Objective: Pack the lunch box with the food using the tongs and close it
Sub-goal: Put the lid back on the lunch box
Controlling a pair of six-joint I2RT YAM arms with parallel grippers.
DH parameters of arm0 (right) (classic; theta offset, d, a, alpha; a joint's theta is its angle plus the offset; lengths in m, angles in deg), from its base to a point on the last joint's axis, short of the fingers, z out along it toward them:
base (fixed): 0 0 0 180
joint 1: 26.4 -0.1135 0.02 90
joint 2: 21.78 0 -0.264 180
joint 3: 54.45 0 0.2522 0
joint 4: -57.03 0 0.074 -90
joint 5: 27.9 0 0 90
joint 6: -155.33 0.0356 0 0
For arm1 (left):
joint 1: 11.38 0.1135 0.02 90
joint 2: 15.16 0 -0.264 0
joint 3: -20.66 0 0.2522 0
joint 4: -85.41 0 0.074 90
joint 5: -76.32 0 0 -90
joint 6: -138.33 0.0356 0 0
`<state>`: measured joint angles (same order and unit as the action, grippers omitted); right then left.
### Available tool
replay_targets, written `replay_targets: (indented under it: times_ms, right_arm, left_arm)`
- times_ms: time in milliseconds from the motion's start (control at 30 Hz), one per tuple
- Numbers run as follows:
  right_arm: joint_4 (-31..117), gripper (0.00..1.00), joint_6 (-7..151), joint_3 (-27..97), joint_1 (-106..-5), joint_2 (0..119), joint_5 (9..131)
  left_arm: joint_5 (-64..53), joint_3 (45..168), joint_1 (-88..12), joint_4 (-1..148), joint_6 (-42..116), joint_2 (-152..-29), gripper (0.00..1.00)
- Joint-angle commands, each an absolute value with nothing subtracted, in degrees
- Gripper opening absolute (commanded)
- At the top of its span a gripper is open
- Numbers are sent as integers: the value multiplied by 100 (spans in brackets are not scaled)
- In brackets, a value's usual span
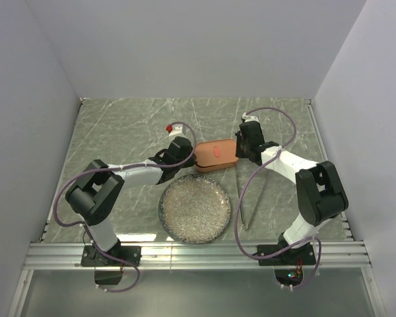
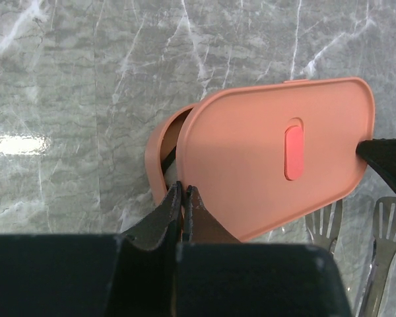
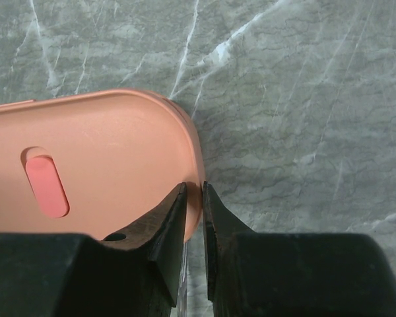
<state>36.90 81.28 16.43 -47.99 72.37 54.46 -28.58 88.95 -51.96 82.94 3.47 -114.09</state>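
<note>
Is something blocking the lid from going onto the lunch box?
Nothing visible does. The lid lies on the lunch box, but skewed, so one box end peeks out. Inside is mostly hidden.

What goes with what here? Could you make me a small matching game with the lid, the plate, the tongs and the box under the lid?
Things:
1. lid
2. plate
3. tongs
4. lunch box

Descriptions:
A. round, speckled grey
B. one end peeking out from under the lid
C. flat, salmon, with a red mark
D. metal, with slotted tips

Pairs: 1-C, 2-A, 3-D, 4-B
</note>
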Motion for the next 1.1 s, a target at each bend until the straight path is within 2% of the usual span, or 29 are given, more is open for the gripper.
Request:
replay_targets:
  times_ms: [0, 1067]
  right_arm:
    - [3870, 22, 8124, 1890, -4829, 6857, 5533]
    - [3703, 22, 8072, 2004, -4925, 7103, 5603]
  left_arm:
    - [-2484, 8927, -5365, 8580, 254, -11043, 0]
    - [-2678, 8918, -5427, 8527, 236, -11272, 0]
